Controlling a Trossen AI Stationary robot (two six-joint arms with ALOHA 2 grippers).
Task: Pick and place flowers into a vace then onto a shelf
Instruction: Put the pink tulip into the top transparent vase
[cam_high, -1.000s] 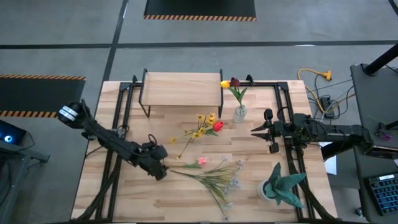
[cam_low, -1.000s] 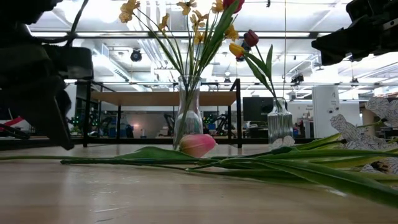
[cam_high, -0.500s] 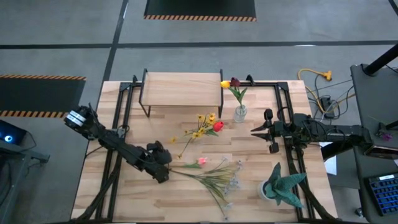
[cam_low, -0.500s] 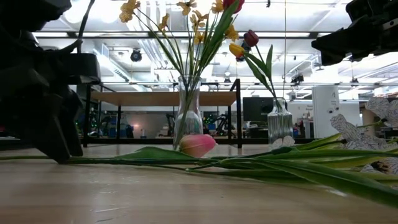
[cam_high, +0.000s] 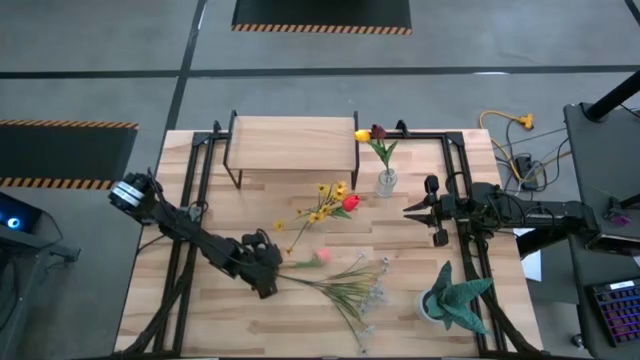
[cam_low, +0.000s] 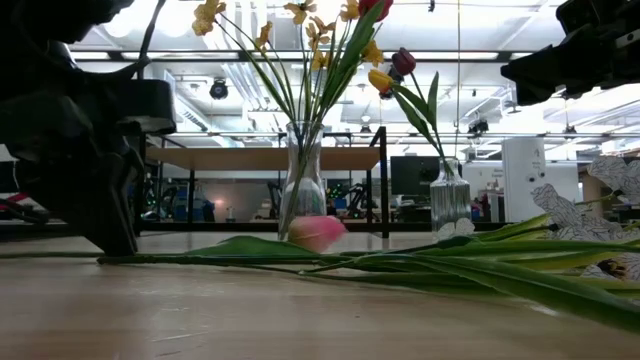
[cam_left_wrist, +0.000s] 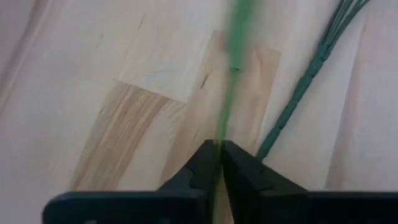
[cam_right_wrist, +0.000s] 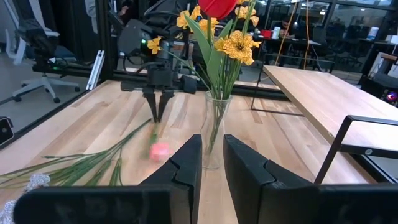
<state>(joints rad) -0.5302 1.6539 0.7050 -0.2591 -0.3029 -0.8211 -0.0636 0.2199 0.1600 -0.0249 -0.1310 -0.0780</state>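
**Left gripper reaches the pink flower's stem**

Your left gripper (cam_high: 268, 277) has slid right and its fingers now pinch the pink flower (cam_high: 318, 257) by its stem, lying mid-table. Your right gripper (cam_high: 420, 208) waits right of the vase (cam_high: 386, 182), fingers narrowly apart. The shelf (cam_high: 292, 143) stands at the table's far edge.

Both arms are matte black with jointed tubular links. The left arm (cam_high: 190, 233) ends in a black two-fingered gripper; the right arm (cam_high: 530, 212) trails dark cabling.
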